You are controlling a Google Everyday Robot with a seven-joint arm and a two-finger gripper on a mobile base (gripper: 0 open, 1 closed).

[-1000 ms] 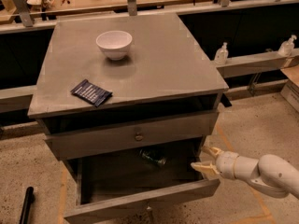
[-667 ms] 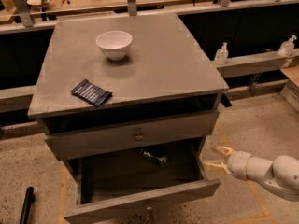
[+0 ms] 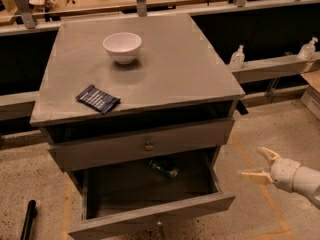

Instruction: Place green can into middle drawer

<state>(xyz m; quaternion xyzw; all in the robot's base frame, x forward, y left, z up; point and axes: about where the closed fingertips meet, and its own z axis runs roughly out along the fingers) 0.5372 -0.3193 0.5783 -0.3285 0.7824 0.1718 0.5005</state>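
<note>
Since a moment ago, the gripper (image 3: 257,165) has moved away from the drawer's right corner. Now it hangs over the floor, a little way off to the right. Its two fingers are spread apart and hold nothing. One finger (image 3: 267,154) points up and the other points left, toward the drawer.

Left of the gripper, the drawer (image 3: 150,215) is pulled out. The can (image 3: 164,167) is inside it, well apart from the gripper. The can lies on its side on the dark floor of the drawer, near the back. It is partly tucked under the upper drawer front (image 3: 100,151), which is closed and has a small round knob (image 3: 148,146).

Up and to the left of the gripper is the cabinet top (image 3: 185,69). A white bowl (image 3: 122,46) stands there, far from the gripper. A dark blue packet (image 3: 98,98) lies flat near the front left edge, farther left than the bowl.
</note>
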